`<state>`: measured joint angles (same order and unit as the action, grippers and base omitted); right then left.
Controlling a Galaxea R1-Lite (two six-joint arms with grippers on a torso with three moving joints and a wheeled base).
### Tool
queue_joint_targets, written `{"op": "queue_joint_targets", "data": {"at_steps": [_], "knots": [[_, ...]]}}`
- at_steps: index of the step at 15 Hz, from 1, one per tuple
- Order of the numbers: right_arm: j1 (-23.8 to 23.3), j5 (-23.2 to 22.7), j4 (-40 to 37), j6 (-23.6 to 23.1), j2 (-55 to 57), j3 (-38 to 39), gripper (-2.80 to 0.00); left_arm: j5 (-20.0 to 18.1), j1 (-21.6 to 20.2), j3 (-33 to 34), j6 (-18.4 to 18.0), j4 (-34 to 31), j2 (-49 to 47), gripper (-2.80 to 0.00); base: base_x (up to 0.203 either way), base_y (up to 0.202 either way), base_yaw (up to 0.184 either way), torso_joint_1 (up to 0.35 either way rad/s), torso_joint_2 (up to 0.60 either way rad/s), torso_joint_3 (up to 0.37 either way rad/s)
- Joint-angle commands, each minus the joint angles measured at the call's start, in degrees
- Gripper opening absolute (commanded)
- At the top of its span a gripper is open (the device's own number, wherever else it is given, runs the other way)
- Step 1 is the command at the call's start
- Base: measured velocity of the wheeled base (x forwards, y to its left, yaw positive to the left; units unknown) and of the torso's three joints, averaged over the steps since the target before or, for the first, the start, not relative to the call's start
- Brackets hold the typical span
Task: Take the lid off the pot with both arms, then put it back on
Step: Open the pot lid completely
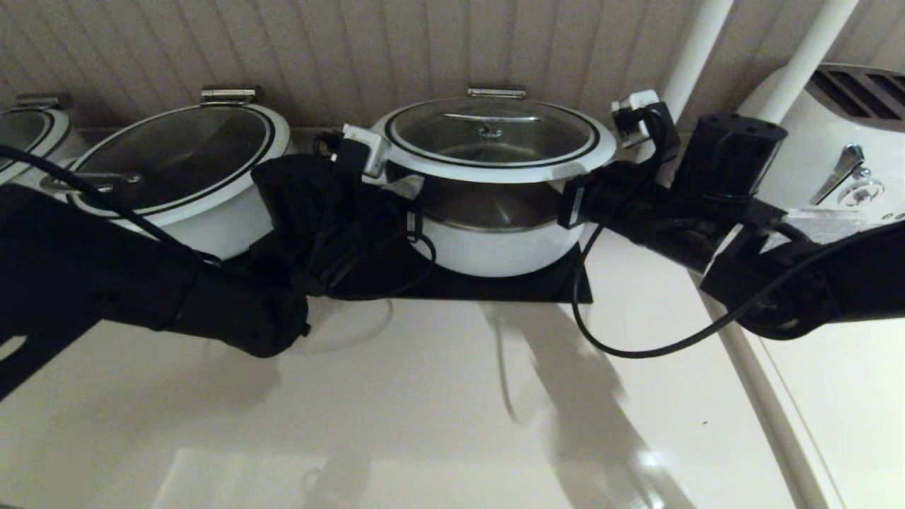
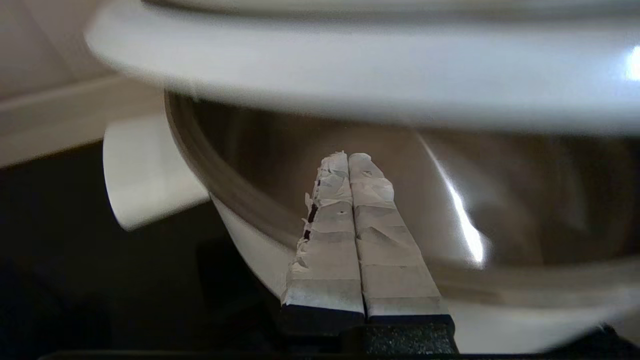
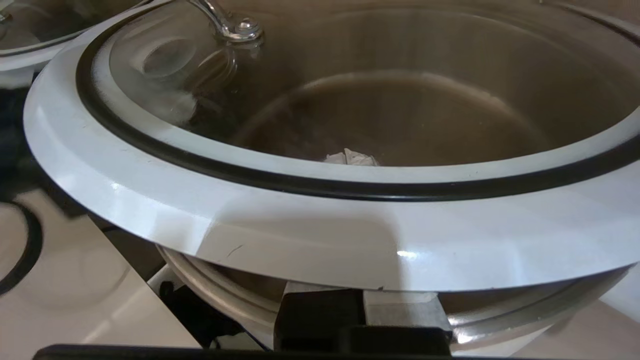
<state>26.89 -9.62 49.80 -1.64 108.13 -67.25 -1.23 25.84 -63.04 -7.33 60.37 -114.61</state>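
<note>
The lid (image 1: 495,168), glass with a broad white rim and a flat steel bar handle (image 1: 488,119), is tilted over the pot (image 1: 495,253), its front edge raised, with a gap showing the steel bowl. My left gripper (image 1: 405,186) is shut, its taped fingers under the lid's left rim. In the left wrist view the gripper (image 2: 348,156) points into the bowl (image 2: 510,200) below the rim (image 2: 350,75), beside a stub handle (image 2: 145,170). My right gripper (image 1: 574,201) reaches under the right rim. In the right wrist view its shut tips (image 3: 350,157) show through the glass below the rim (image 3: 300,235).
A like pot with a loop-handled lid (image 1: 177,162) stands close on the left, another (image 1: 25,131) at the far left. A white toaster (image 1: 834,162) stands at the right. The pot sits on a black mat (image 1: 495,286) against the wall. A loose cable (image 1: 636,350) hangs over the counter.
</note>
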Motion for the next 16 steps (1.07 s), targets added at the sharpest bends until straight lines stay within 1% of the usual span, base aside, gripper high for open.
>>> {"op": "queue_joint_targets", "data": {"at_steps": [1, 3, 6, 13, 16], "knots": [[-0.01, -0.05, 0.23, -0.03, 0.14, -0.71, -2.80, 0.00, 0.00, 2.79, -0.15, 0.32, 1.48, -2.80, 0.000, 0.000, 0.000, 0.000, 0.00, 0.000], [-0.09, -0.05, 0.12, -0.03, 0.15, -1.17, -2.80, 0.05, 0.00, 6.87, -0.35, 0.36, 3.45, -2.80, 0.000, 0.000, 0.000, 0.000, 0.00, 0.000], [-0.09, -0.05, 0.21, -0.03, 0.06, -1.21, -2.80, 0.08, 0.00, 14.82, -0.52, 0.37, 9.02, -2.80, 0.000, 0.000, 0.000, 0.000, 0.00, 0.000], [-0.16, -0.05, 0.28, -0.03, -0.11, -1.48, -2.80, 0.41, -0.25, 24.23, -0.50, -0.11, 25.25, -2.80, 0.000, 0.000, 0.000, 0.000, 0.00, 0.000], [-0.09, -0.05, 0.30, -0.03, -0.11, -1.57, -2.80, 0.49, -2.25, 29.85, -0.49, -0.40, 33.27, -2.80, 0.000, 0.000, 0.000, 0.000, 0.00, 0.000]]}}
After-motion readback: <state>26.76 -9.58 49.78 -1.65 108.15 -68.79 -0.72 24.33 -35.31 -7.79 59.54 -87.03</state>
